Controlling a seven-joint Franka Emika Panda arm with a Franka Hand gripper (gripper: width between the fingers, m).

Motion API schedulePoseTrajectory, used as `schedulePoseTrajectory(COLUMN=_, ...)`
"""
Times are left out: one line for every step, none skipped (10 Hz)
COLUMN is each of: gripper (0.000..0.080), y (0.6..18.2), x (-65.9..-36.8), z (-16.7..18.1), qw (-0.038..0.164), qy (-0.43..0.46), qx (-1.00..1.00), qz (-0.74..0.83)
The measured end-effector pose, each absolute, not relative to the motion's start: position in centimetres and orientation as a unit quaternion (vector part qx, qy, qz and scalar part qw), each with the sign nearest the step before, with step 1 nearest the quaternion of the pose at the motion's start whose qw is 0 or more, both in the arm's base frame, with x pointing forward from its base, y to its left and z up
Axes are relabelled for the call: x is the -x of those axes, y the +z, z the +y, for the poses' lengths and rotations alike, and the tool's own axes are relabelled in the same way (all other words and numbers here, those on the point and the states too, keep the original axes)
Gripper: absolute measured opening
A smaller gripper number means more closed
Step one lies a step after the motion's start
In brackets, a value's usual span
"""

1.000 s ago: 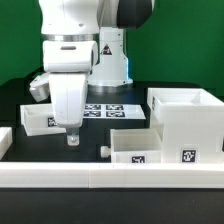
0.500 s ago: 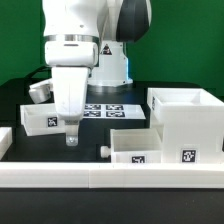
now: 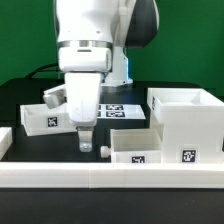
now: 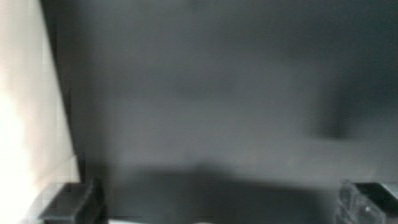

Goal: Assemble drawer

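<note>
Black table [image 3: 40, 146], white case [image 3: 188, 120], near tray [image 3: 135, 150], far tray [image 3: 38, 117], marker board [image 3: 118, 111], border wall [image 3: 60, 176]

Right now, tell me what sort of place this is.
Likely a robotics lab bench: a black table with a marker board of printed tags, a green backdrop, and a tagged white case and tray penned by a low wall.

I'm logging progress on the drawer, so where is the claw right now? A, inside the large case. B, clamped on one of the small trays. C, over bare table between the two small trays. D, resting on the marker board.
C: the claw hangs open over the black table, between the far tray and the near tray, holding nothing.
</note>
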State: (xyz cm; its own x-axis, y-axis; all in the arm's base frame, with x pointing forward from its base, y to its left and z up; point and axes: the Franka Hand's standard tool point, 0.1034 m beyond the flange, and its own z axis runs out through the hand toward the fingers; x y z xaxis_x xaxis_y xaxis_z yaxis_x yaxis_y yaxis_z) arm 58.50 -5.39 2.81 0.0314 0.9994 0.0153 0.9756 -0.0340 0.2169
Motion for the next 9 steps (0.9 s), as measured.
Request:
schedulePoseTrajectory(gripper=0.0648, y=2.7, x=-58.8, z=-4.6, qw=0.072, qy=0.083, qx=-0.716, qz=0.689)
schedulePoseTrajectory(gripper=0.0648, y=2.4, x=-58.9, z=-3.6, qw=0.070, qy=0.084, qx=-0.723, qz=0.682)
schedulePoseTrajectory(gripper=0.0648, y=2.3, x=-58.9, z=-2.9, qw=0.068, qy=0.084, qx=-0.726, qz=0.679)
schedulePoseTrajectory(gripper=0.0648, y=2.1, x=-58.9, z=-2.5, qw=0.065, qy=0.081, qx=-0.722, qz=0.684)
schedulePoseTrajectory(gripper=0.0648, y=2.0, x=-58.9, z=-2.6, qw=0.061, qy=0.073, qx=-0.717, qz=0.691)
schedulePoseTrajectory(gripper=0.0648, y=2.0, x=-58.9, z=-2.6, qw=0.061, qy=0.073, qx=-0.718, qz=0.689)
schedulePoseTrajectory(gripper=0.0648, y=2.0, x=-58.9, z=-2.6, qw=0.061, qy=0.072, qx=-0.718, qz=0.689)
schedulePoseTrajectory(gripper=0.0648, y=2.0, x=-58.9, z=-2.6, qw=0.060, qy=0.072, qx=-0.719, qz=0.689)
schedulePoseTrajectory(gripper=0.0648, y=1.6, x=-58.7, z=-2.1, qw=0.055, qy=0.068, qx=-0.721, qz=0.688)
